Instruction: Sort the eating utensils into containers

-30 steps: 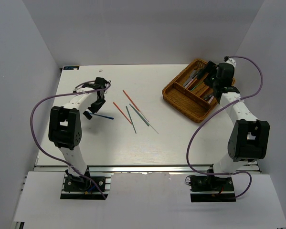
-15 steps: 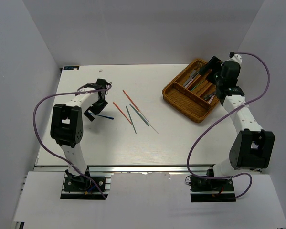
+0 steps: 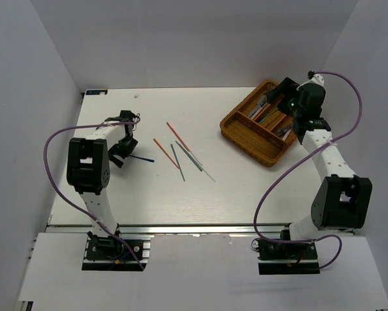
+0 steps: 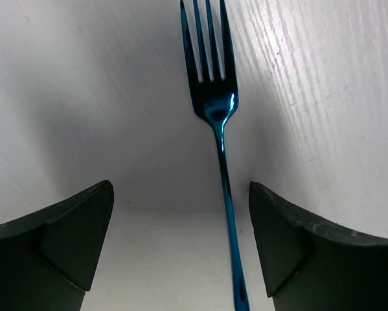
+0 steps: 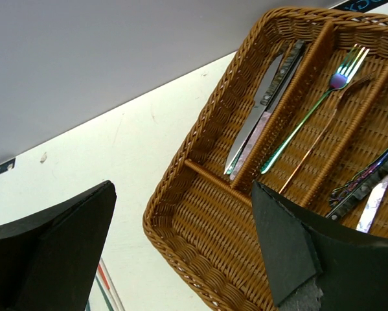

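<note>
White desk (image 3: 200, 201) holds a blue fork (image 4: 214, 97) lying flat at its left, straddled by the open left hand (image 4: 179, 220): probably light, stiff and slick, best pinched mid-handle, while the right hand (image 5: 181, 201) hangs open by the tray (image 5: 229, 87).

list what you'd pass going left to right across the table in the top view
left gripper → blue fork → loose chopsticks → wicker tray. The right gripper is above the tray, so it has no place of its own in the order.
</note>
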`<state>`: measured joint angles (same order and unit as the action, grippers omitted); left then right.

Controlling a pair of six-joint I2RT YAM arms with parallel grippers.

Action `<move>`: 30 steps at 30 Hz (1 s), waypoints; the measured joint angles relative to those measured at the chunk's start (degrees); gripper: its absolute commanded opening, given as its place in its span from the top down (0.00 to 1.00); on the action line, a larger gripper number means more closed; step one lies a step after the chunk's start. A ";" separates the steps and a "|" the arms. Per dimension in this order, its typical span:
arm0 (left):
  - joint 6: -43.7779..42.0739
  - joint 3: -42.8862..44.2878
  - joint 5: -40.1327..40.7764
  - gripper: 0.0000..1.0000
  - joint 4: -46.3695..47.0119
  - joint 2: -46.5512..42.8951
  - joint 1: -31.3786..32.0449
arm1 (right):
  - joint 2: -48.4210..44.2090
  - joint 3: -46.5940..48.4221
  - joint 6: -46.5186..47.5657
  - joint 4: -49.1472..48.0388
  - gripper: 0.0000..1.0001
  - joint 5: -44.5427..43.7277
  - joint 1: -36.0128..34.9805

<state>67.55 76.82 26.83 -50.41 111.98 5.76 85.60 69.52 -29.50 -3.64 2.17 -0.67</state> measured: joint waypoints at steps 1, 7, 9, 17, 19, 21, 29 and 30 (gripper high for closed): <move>-0.02 -0.11 -0.26 0.14 0.57 0.00 -0.33 | 0.00 0.00 -0.15 0.00 0.11 0.48 0.00; 0.26 -0.13 -1.16 0.58 3.96 0.61 -0.42 | -0.02 -0.46 -1.40 -0.98 0.11 2.80 0.00; 0.39 -0.15 -1.22 0.83 4.35 0.63 -0.33 | -0.17 -1.01 -1.90 -1.27 0.11 3.43 0.02; -4.94 -3.74 -1.99 1.00 8.26 -1.95 0.74 | -2.34 -3.04 -4.09 -5.07 0.11 13.20 -1.70; -6.75 -6.10 -2.45 1.00 9.68 -4.17 2.34 | -1.75 -2.03 -3.39 -4.96 0.11 16.09 -4.79; -9.14 -8.52 -3.06 1.00 11.04 -7.50 5.01 | -0.24 0.04 -2.54 -4.17 0.11 18.05 -8.39; -22.21 -11.23 -22.64 1.00 34.47 -24.35 11.26 | 4.37 3.48 -2.73 -3.69 0.11 28.85 -15.98; -22.86 -11.63 -27.12 1.00 38.93 -25.22 11.43 | 4.94 4.26 -2.75 -3.37 0.11 28.52 -17.35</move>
<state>44.69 65.19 -0.30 -11.49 86.76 17.19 90.54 73.78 -32.25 -7.01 30.70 -18.02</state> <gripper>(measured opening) 0.008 0.895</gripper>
